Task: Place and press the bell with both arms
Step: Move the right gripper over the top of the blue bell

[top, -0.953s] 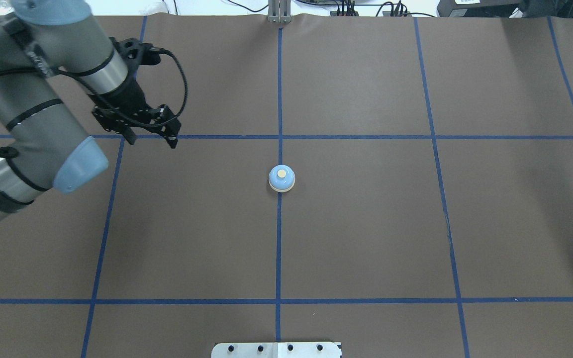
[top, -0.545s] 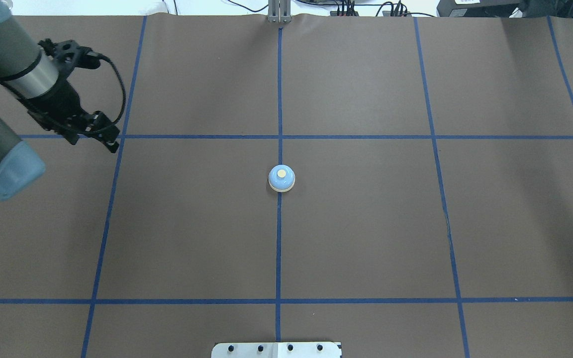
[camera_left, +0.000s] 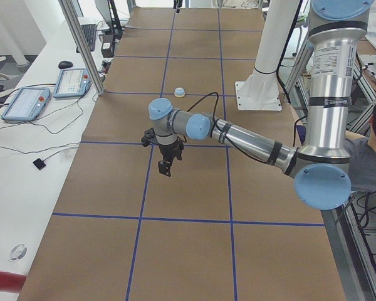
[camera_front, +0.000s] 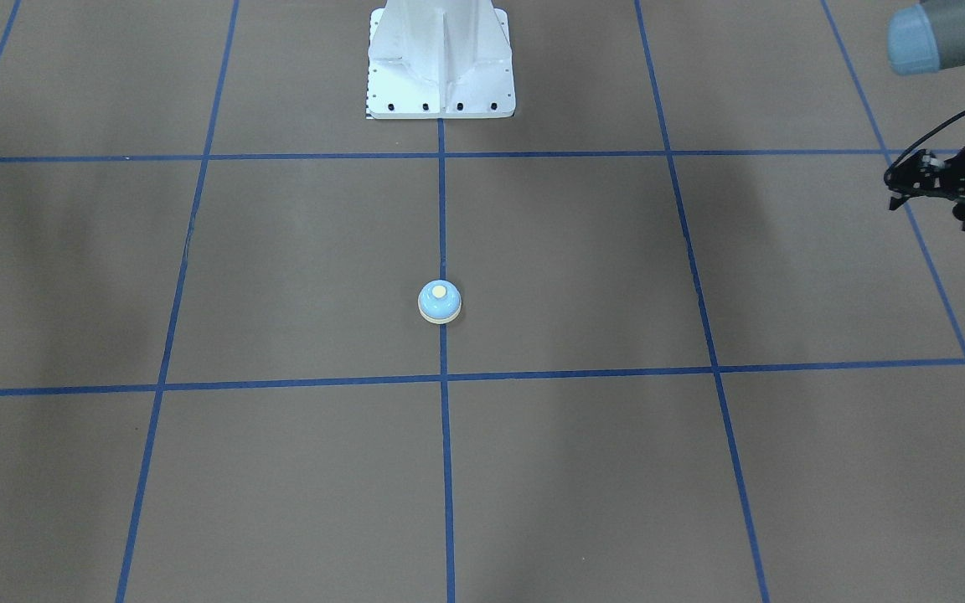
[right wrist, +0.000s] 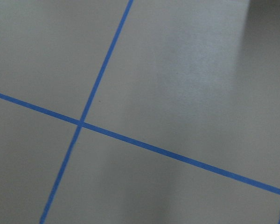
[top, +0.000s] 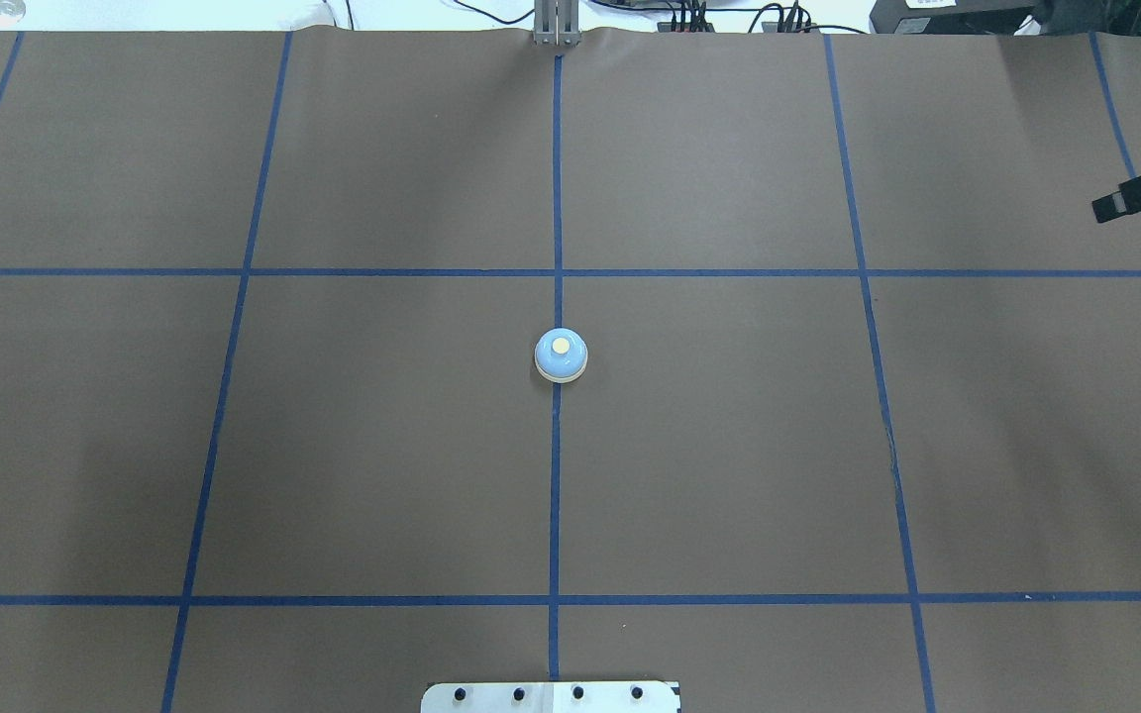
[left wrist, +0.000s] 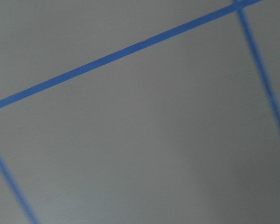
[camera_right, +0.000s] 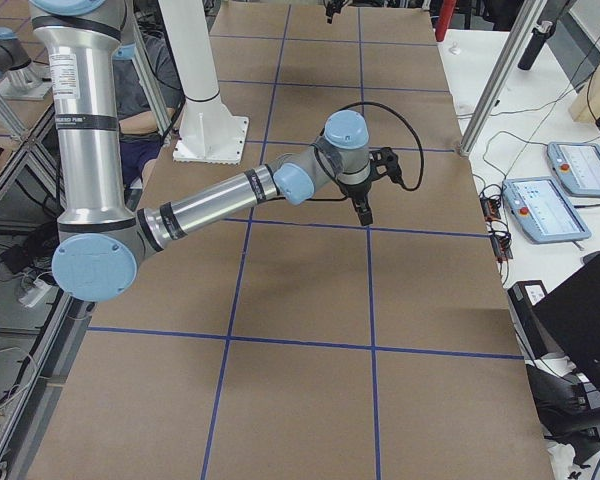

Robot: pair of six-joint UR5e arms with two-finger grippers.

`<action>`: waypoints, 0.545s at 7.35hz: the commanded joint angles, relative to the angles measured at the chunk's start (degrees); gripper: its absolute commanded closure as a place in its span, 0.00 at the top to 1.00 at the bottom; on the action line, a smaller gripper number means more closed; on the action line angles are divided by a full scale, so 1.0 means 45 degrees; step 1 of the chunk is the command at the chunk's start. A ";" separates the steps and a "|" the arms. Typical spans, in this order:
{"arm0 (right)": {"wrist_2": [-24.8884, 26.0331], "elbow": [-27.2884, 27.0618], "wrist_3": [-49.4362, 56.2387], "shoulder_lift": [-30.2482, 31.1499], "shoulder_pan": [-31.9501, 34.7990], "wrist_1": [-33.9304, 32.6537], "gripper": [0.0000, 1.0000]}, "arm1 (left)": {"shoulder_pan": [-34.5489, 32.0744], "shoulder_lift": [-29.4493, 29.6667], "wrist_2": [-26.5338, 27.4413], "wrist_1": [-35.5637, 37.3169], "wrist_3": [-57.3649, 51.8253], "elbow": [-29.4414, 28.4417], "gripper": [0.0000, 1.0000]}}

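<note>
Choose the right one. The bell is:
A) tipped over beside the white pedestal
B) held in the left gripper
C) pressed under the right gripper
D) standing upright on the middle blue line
D: the bell stands on the blue line, button up, with nothing touching it.

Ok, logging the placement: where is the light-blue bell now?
The light-blue dome-shaped bell with its cream button sits mid-table in the overhead view, on the central blue tape line, nearer the far cross line.
</note>
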State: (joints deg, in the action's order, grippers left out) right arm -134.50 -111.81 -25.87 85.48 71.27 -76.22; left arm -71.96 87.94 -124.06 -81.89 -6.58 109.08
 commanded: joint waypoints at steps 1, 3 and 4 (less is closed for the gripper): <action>0.1054 -0.0036 -0.3727 -0.1624 -0.2156 -0.0073 1.00 | -0.1914 -0.0538 0.0656 0.0093 -0.2046 -0.0448 1.00; 0.1586 -0.0016 -0.5592 -0.3590 -0.3546 -0.2165 1.00 | -0.3630 -0.0558 -0.0547 0.0074 -0.3785 -0.1420 1.00; 0.2672 -0.0094 -0.5947 -0.4474 -0.4461 -0.3362 1.00 | -0.4373 -0.0558 -0.1464 0.0093 -0.3676 -0.1929 1.00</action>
State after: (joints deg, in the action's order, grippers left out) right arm -126.99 -111.95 -49.17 71.00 56.02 -84.37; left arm -87.14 85.50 -126.00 -81.52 -21.64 103.37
